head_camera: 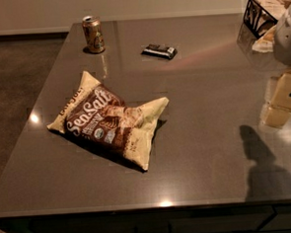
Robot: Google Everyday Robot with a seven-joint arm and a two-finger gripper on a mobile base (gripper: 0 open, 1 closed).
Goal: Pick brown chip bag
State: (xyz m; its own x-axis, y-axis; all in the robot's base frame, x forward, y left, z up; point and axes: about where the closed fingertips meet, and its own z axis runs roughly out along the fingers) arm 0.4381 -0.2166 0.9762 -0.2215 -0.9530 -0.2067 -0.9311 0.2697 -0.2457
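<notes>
A large, crinkly brown chip bag [109, 121] with cream-tan edges and white "Sea Salt" script lies flat on the glossy dark grey worktop [207, 80], left of centre and toward the near edge. The robot's cream-coloured hand [281, 104] hangs over the worktop's right side, well apart from the bag; whether it is spread or pressed together I cannot tell. Toward the far edge a gold drink can [93, 34] stands upright, and a small dark wrapped bar [159, 51] lies to its right.
</notes>
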